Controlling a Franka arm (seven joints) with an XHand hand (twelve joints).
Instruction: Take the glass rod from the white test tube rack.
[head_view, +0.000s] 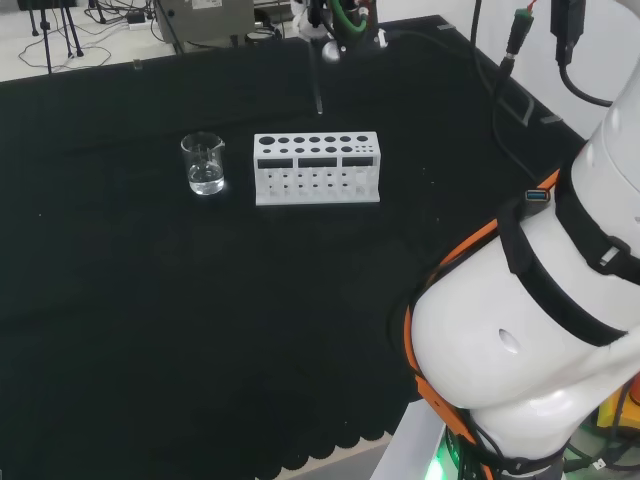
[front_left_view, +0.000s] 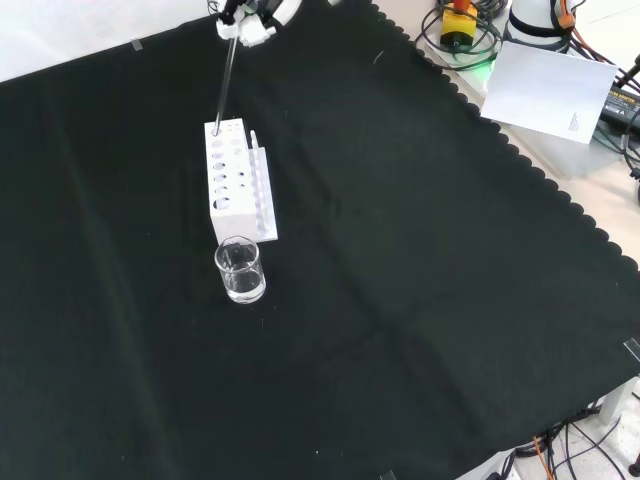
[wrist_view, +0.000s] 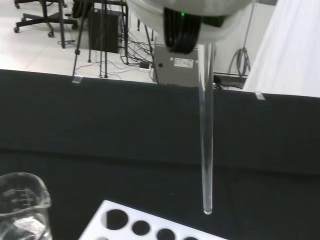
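One glass rod (front_left_view: 226, 82) hangs upright from the hand (front_left_view: 247, 20), whose fingers we see pinching its top end in the front view. Below the hand stands the white test tube rack (front_left_view: 234, 181). From the wrist view we confirm the rod tip clear above the holes, with a glass beaker (wrist_view: 22, 206) of water beside the rack.
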